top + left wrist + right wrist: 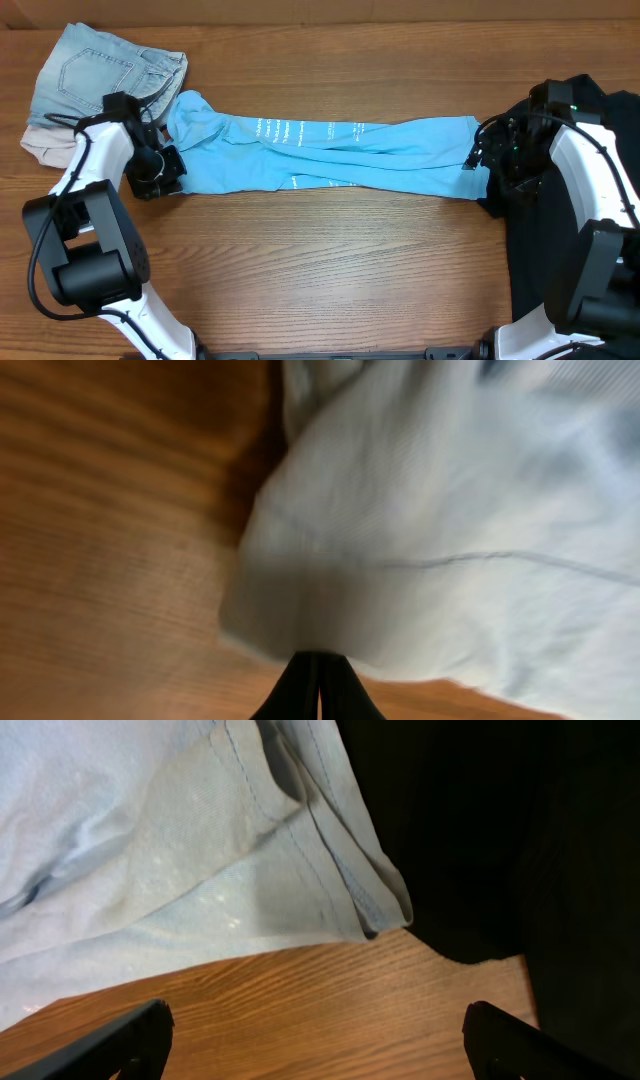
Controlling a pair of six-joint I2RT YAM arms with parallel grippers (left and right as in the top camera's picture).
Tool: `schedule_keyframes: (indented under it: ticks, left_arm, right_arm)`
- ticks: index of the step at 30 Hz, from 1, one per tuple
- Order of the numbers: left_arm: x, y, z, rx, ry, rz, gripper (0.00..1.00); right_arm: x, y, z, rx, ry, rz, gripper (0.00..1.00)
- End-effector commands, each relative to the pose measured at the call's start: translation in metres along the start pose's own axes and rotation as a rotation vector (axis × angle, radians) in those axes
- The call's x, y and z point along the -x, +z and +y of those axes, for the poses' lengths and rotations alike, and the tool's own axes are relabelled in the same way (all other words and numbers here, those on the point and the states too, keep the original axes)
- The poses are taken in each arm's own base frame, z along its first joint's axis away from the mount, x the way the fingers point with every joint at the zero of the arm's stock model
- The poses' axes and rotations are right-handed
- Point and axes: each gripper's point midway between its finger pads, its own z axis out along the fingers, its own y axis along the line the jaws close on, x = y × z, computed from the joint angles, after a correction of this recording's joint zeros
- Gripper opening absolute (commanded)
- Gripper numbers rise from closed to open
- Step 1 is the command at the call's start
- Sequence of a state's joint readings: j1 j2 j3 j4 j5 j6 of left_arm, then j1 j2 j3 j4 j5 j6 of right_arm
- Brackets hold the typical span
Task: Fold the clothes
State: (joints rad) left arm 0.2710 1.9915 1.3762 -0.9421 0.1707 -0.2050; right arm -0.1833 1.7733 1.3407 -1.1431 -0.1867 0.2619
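Sky-blue T-shirt [330, 155] drawn into long band on table [330, 270]; no fold yet. Left tool [318, 680] at its left end, tips together, apparently pinching hem (view blurred). Right tool [315, 1020] at its right end, spread wide, empty. Black T-shirt [480, 840] beyond, untouched.

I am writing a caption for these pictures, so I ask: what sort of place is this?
Probably a robotics lab or test bench, not a home. A left arm and a right arm stand at a wooden table with clothes on it: a sky-blue T-shirt, a denim garment, a black T-shirt.
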Motion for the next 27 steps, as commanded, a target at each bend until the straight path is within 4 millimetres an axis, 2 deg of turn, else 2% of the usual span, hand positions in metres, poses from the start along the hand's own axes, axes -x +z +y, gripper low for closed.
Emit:
schedule_keyframes:
  ticks: [1,4,7,14,18,21,25,27]
  left_arm:
    - [-0.001,-0.006,-0.027,-0.138,0.047,-0.012,0.04]
    - [0.006,-0.003,-0.024,-0.116,0.055,-0.043,0.04]
    - [0.009,0.006,-0.008,-0.032,0.056,-0.065,0.04]
    - [-0.014,0.037,0.047,0.197,-0.053,-0.037,0.04]
    - [-0.021,0.031,0.087,0.277,-0.184,-0.023,0.04]
    - [-0.021,0.025,0.114,0.270,-0.282,-0.016,0.04]
    - [-0.016,0.020,0.127,0.177,-0.310,-0.020,0.04]
    - [-0.011,0.017,0.124,0.123,-0.300,-0.025,0.04]
  right_arm:
    - [0.003,0.000,0.003,0.017,-0.010,-0.004,0.96]
    - [0.001,0.000,0.005,0.029,-0.009,0.003,0.96]
    - [0.000,0.000,0.005,0.026,-0.008,0.009,0.96]
    - [-0.005,0.000,0.003,0.021,-0.029,0.028,0.97]
    - [-0.008,0.000,0.009,0.054,-0.043,0.042,1.00]
    - [-0.015,0.005,0.014,0.102,-0.096,0.070,1.00]
    - [-0.024,0.026,0.014,0.143,-0.095,0.084,1.00]
    - [-0.033,0.035,0.030,0.265,-0.153,0.101,1.00]
